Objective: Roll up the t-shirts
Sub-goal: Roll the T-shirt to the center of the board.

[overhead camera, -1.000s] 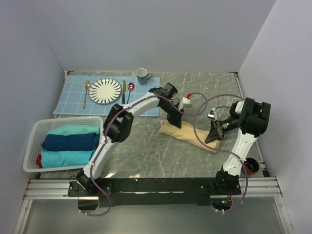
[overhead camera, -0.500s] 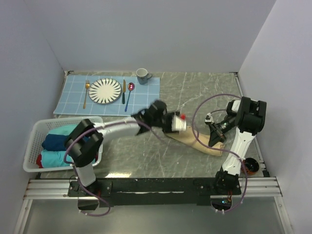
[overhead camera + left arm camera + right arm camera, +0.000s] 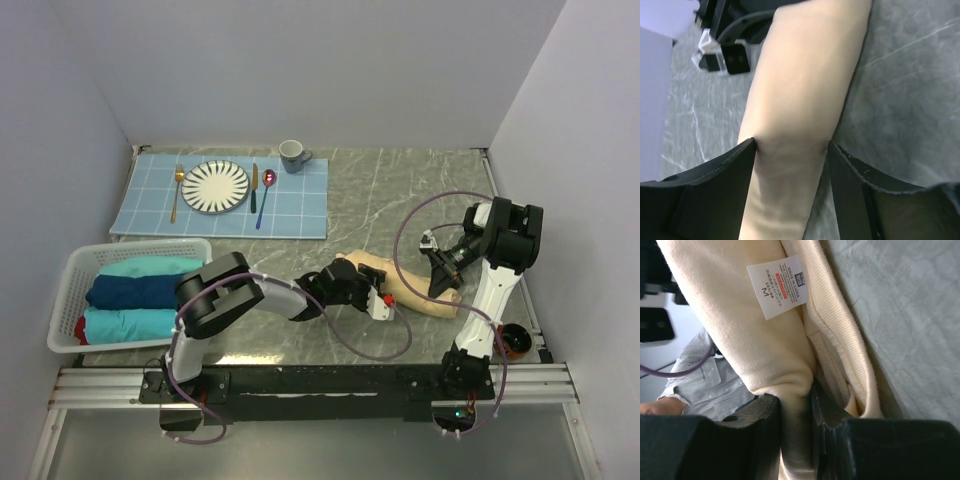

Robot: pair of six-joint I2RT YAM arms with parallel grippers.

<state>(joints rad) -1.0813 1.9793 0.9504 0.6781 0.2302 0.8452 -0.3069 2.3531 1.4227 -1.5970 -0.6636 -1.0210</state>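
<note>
A pale cream t-shirt [image 3: 405, 285] lies as a long roll on the marble table, right of centre. My left gripper [image 3: 352, 275] is at the roll's left end. In the left wrist view its jaws [image 3: 791, 150] stand on both sides of the roll [image 3: 805, 75] but are open. My right gripper [image 3: 440, 280] is at the roll's right end. In the right wrist view it [image 3: 796, 405] is shut on a fold of the cream cloth [image 3: 725, 300], below the white neck label [image 3: 777, 286].
A white basket [image 3: 75, 265] at the left holds rolled teal and navy shirts [image 3: 140, 290]. A blue placemat [image 3: 300, 205] at the back carries a plate [image 3: 216, 186], cutlery and a mug [image 3: 292, 154]. A small dark cup [image 3: 515, 341] stands near the right arm's base.
My left arm has swung from the far side of the roll round to its near side and now has its open gripper at the left end. The roll shifted slightly towards me. The right gripper has hardly moved.
</note>
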